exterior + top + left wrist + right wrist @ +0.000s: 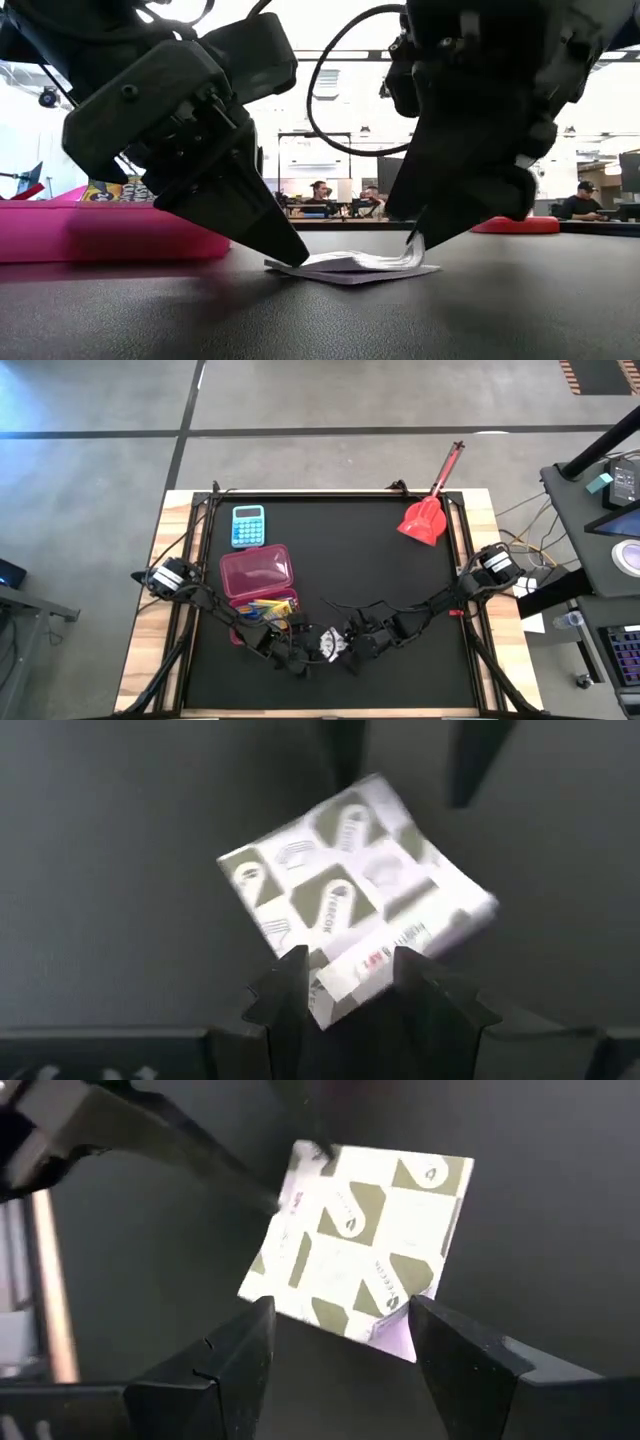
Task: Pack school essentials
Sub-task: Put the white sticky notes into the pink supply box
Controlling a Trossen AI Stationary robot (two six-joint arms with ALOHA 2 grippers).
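Surface (pixel 400 600) first: it is big and black, and we see a pink box (pixel 257 572) with its lid up and crayons and pens (pixel 268 606) already inside. A blue calculator (pixel 248 525) and a small checked paper pad (pixel 350 900) are not packed yet. Both claws meet at the pad. Our left claw (pixel 350 985) stands open over one corner. Our right claw (pixel 340 1342) stands open around another edge. The low view shows that edge lifted.
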